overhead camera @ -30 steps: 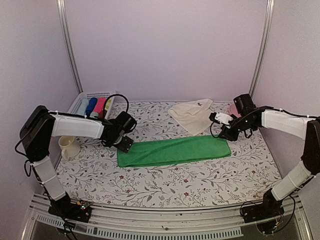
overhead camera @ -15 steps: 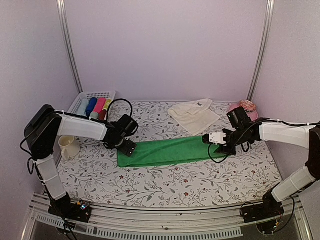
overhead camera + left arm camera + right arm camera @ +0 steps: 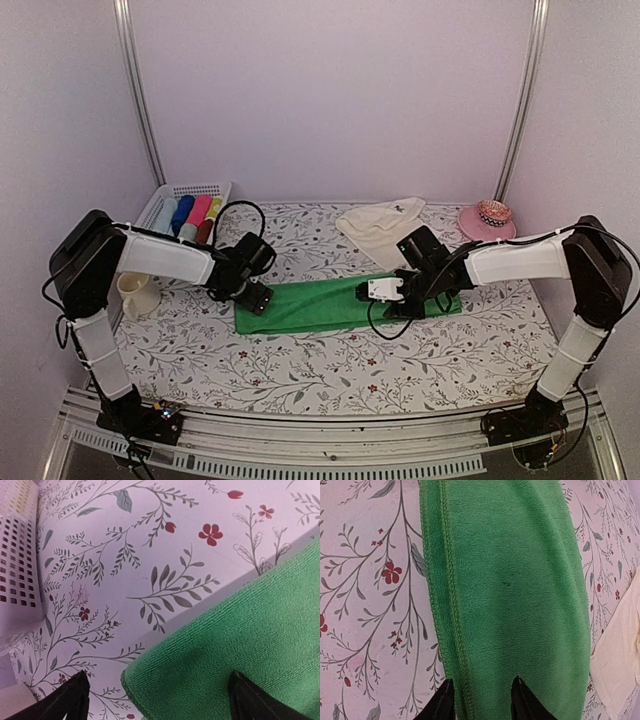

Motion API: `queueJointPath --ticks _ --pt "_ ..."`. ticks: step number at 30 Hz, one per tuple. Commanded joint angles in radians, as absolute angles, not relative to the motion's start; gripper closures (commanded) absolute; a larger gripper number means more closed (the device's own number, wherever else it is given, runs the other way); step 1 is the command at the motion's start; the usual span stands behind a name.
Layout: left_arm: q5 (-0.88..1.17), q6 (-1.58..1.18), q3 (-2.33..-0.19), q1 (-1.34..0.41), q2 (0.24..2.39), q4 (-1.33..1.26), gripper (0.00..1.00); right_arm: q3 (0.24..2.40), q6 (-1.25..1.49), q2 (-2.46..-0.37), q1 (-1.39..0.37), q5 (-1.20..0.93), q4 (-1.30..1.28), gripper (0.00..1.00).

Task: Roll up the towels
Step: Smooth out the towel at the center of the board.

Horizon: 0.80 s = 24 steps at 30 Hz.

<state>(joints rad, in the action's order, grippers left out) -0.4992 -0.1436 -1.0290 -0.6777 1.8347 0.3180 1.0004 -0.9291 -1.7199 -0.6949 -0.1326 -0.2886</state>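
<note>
The green towel (image 3: 330,303) lies flat as a long folded strip across the middle of the table. My left gripper (image 3: 255,297) is at its left end, open wide. In the left wrist view the gripper (image 3: 157,702) straddles the towel's corner (image 3: 240,645). My right gripper (image 3: 392,300) is low over the strip's right half. In the right wrist view it (image 3: 482,702) is open, with the towel's stitched front edge (image 3: 450,630) between its fingertips. The cream-white towel (image 3: 385,230) lies crumpled behind the strip, and its dark mark shows.
A white basket (image 3: 170,195) at the back left holds blue, pink, red and yellow rolls. A cream cup (image 3: 135,294) stands in the bend of my left arm. A pink dish (image 3: 487,220) sits at the back right. The cream towel's edge shows in the right wrist view (image 3: 620,655).
My right gripper has moved left from the towel's right end to over its right half. My left gripper is still at the towel's left end.
</note>
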Motion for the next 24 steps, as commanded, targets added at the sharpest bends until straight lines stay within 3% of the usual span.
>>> queueJointPath --ticks 1,24 --pt "-0.473 -0.132 -1.008 -0.670 1.833 0.292 0.03 1.007 -0.899 -1.746 -0.717 -0.107 -0.268 0.63" --pt "-0.467 -0.140 -0.983 -0.670 1.836 0.281 0.03 1.007 -0.877 -1.802 -0.730 -0.103 -0.265 0.78"
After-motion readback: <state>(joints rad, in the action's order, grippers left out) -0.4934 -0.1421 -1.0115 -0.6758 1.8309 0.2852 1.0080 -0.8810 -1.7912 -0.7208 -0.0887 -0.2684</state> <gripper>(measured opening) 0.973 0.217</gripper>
